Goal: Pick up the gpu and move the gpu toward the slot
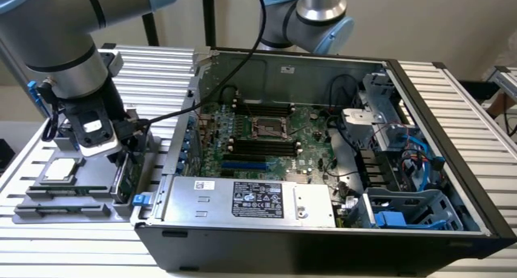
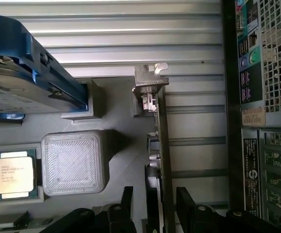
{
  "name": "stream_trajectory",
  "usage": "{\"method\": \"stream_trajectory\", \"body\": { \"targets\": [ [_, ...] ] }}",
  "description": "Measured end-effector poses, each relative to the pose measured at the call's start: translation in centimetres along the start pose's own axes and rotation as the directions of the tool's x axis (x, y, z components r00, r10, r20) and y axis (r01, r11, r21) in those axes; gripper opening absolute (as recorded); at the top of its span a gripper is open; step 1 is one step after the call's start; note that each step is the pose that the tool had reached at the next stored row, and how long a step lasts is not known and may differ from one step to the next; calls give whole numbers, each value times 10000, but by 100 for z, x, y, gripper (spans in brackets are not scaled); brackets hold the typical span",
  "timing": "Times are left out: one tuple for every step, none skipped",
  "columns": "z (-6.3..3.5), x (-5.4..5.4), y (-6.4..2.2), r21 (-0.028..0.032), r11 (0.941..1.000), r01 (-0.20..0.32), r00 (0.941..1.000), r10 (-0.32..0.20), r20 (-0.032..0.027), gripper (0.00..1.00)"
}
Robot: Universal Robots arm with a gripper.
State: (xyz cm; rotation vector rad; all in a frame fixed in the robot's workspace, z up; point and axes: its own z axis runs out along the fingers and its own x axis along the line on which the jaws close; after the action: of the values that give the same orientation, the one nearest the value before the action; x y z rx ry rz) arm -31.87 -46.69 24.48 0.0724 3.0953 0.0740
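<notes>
Currently the black two-finger gripper point(image 2: 155, 196) stands partly open, one finger point(image 2: 126, 201) on each side of the gpu point(image 2: 161, 145) without touching it. The gpu, a thin card, stands on edge in a grey plastic fixture tray point(image 2: 121, 116). Its silver metal end bracket point(image 2: 149, 80) is at the far end from the fingers. Nearby lie a ribbed grey square block point(image 2: 72, 162), a square silver CPU chip point(image 2: 13, 174) with illegible print, and a silver hard drive with blue rails point(image 2: 24, 73). The bright-blue slot point(image 1: 242, 166) sits well apart, inside the open black computer case point(image 1: 323, 244), beside a silver power supply point(image 1: 194, 199) whose white label point(image 1: 256, 199) is unreadable.
</notes>
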Motion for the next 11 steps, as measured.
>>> {"method": "stream_trajectory", "body": {
  "targets": [
    [2,0,0,0,10000,0,10000,0,0,48],
    [4,0,0,0,10000,0,10000,0,0,46],
    [6,0,0,0,10000,0,10000,0,0,40],
    [7,0,1,0,10000,0,10000,0,0,40],
    [9,0,1,0,10000,1,10000,-1,1,33],
    [12,0,2,-1,10000,1,10000,-1,1,33],
    [14,0,3,-1,10000,2,10000,-2,1,33],
    [18,1,4,-2,10000,2,10000,-2,2,33],
    [22,1,5,-2,10000,4,10000,-4,2,33],
    [27,1,6,-2,10000,7,10000,-7,3,33],
    [29,1,7,-1,10000,8,10000,-8,2,33]
  ]
}}
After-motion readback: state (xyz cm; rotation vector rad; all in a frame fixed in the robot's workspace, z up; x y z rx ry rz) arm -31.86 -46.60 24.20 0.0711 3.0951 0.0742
